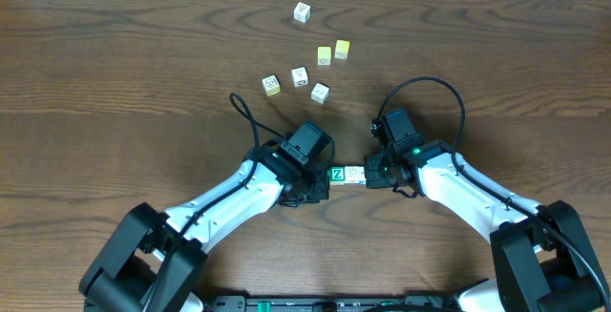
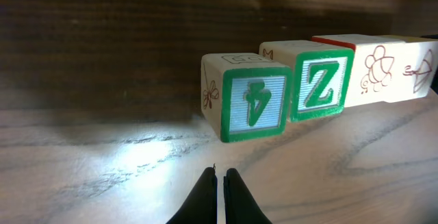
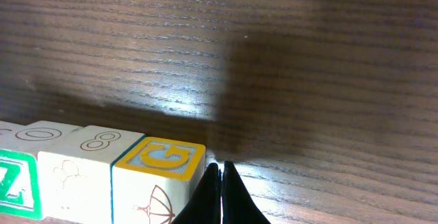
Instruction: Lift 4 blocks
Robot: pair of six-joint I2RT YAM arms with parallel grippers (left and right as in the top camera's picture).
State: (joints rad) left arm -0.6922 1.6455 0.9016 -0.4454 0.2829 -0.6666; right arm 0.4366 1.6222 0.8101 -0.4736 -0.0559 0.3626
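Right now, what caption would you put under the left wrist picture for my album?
Four alphabet blocks in a row on the wooden table, the shut left gripper pointing at them.

Overhead: block row ends covered, only two show. Z block cut by right-wrist frame edge; archer-print block by left-wrist edge. Loose cubes — print too small to read.

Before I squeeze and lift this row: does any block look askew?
Yes. In the left wrist view the end green block, nearest the left gripper, sits forward of the Z block, out of line with the row. The white blocks beyond look flush; nothing appears damaged.
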